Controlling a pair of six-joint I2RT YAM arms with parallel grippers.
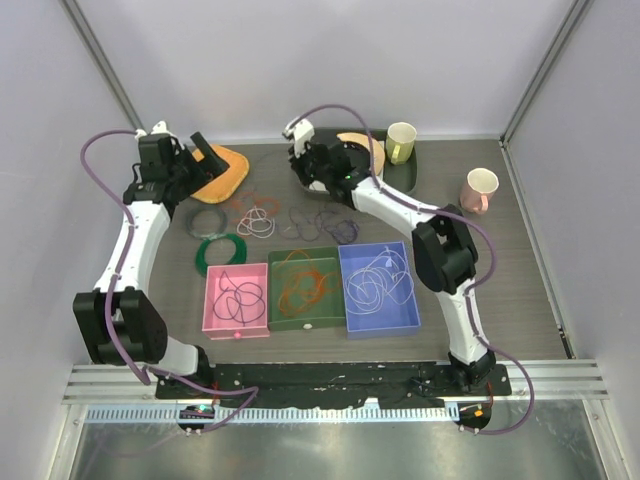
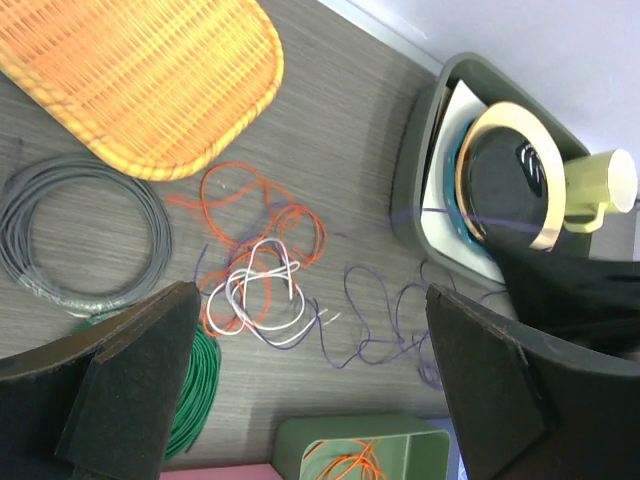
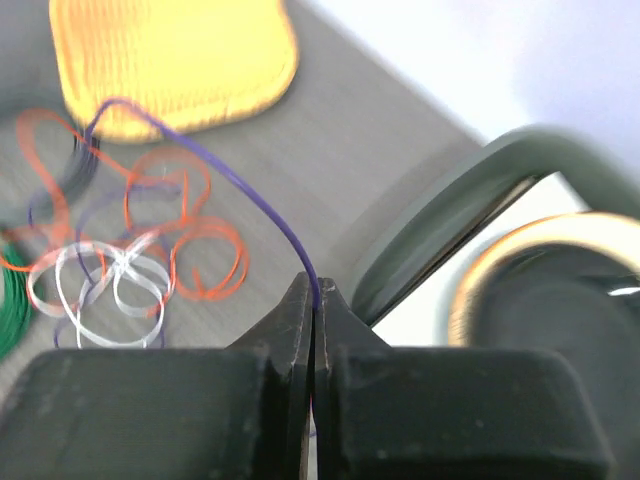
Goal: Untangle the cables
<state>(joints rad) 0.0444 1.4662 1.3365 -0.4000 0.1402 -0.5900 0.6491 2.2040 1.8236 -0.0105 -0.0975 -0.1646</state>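
- Grey wood-grain counter [image 1: 520, 280], white walls [image 1: 300, 60]; cables [image 1: 285, 215] tangled mid-counter.
- Right claw [image 3: 313, 295] pinched shut on purple cable [image 3: 215, 168], strand raised, probably to draw it clear.
- Left claw [image 2: 315, 390] wide, hovering above the cables, holding nothing.

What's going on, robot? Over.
Left end effector open, facing tangle. Right end effector shut on purple cable. Basket, grey coil close by.

Comprises the left arm [image 1: 135, 250] and the right arm [image 1: 385, 205], built of white shells and bulky black joint housings. Carries thick mauve hoses [image 1: 85, 158] looping alongside, and ends in matte black, blunt wedge-shaped fingers [image 2: 130, 390].
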